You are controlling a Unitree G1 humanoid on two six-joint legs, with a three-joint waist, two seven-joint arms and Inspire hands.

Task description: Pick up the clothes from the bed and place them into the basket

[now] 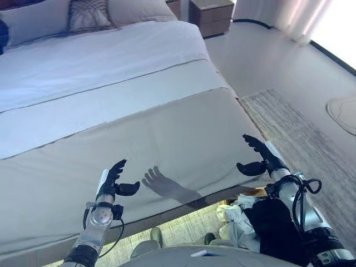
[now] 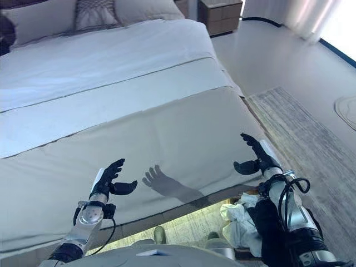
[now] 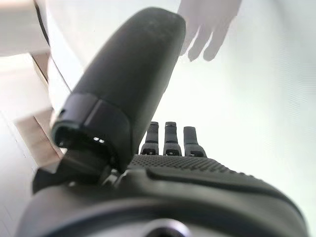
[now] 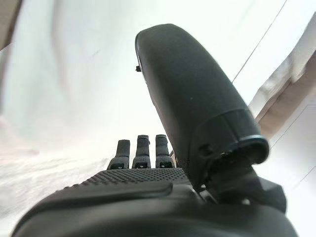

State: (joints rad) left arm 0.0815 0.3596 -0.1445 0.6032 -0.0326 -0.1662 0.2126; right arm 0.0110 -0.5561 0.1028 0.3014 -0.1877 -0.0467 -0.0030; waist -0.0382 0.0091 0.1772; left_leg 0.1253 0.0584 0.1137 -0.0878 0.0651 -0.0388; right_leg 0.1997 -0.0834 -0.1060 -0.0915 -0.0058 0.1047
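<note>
The bed [image 1: 167, 128] has a beige cover at its foot and white sheets further up; I see no clothes lying on it. My left hand [image 1: 114, 181] hovers open over the bed's near edge, holding nothing. My right hand [image 1: 258, 158] hovers open over the bed's near right corner, holding nothing. White clothes [image 1: 236, 219] and a dark garment [image 1: 272, 225] lie in a heap below the bed's edge, under my right arm. The basket's wall is hidden by the heap.
Pillows [image 1: 89, 14] lie at the head of the bed. A wooden nightstand [image 1: 211, 16] stands at the far right of the bed. A grey striped rug [image 1: 300, 139] covers the floor to the right, with a round pale mat [image 1: 342, 111] beyond it.
</note>
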